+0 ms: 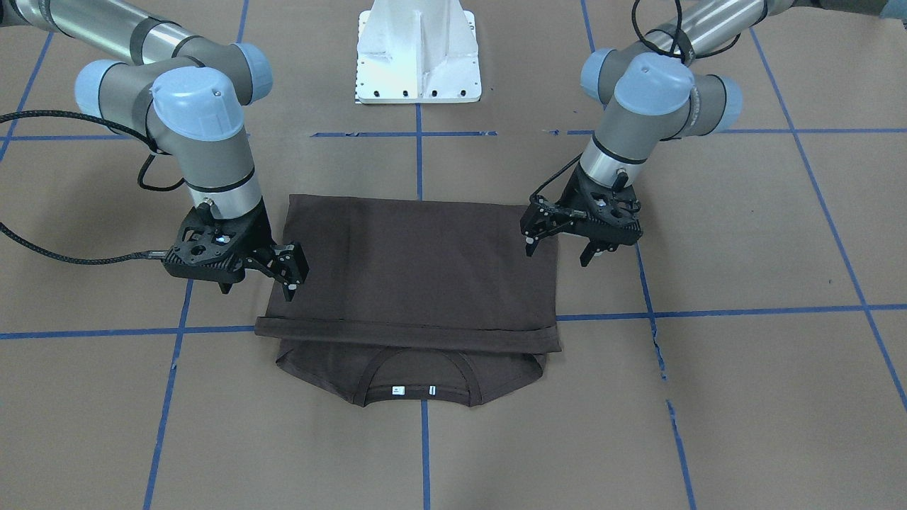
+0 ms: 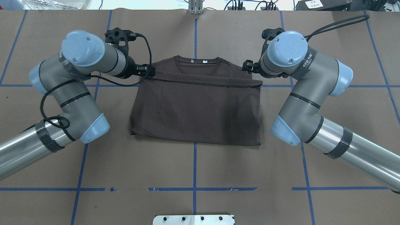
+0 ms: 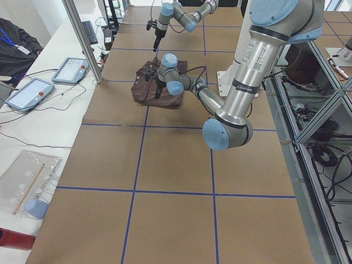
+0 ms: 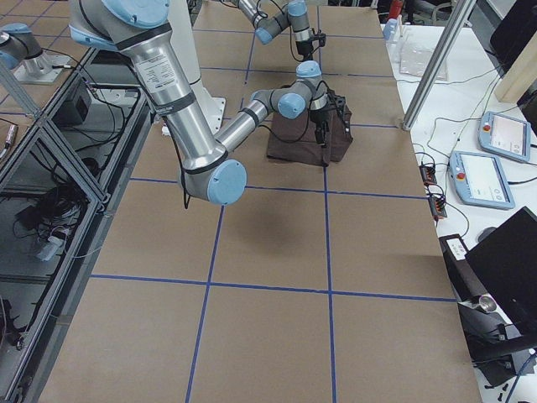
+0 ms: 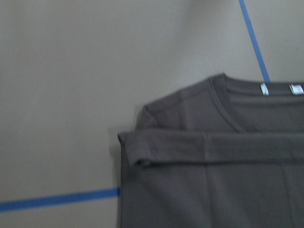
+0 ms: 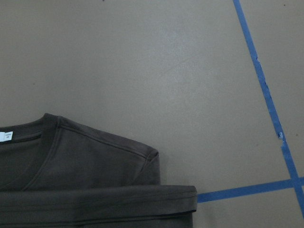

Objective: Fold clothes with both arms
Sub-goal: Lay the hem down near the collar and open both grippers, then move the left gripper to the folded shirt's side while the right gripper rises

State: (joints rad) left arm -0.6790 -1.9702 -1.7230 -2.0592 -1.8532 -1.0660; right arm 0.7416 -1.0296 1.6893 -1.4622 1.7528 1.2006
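Claws first: left claw and right claw, both with fingers apart, holding nothing, poised at opposite side edges of T-shirt. Flat on worktop, centred before robot. Judged soft, light, limp; best pinched through both layers at side corners. Nearest robot: fold edge. Beyond: hem band. Farthest: collar, pointing away from robot. Long axis crosswise, claw to claw.

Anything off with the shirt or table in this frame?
Minor only. The shirt lies a bit skewed: its folded-over hem slants against the tape grid and stops short of the collar. Blue tape is chipped beside the shirt. No damage visible.
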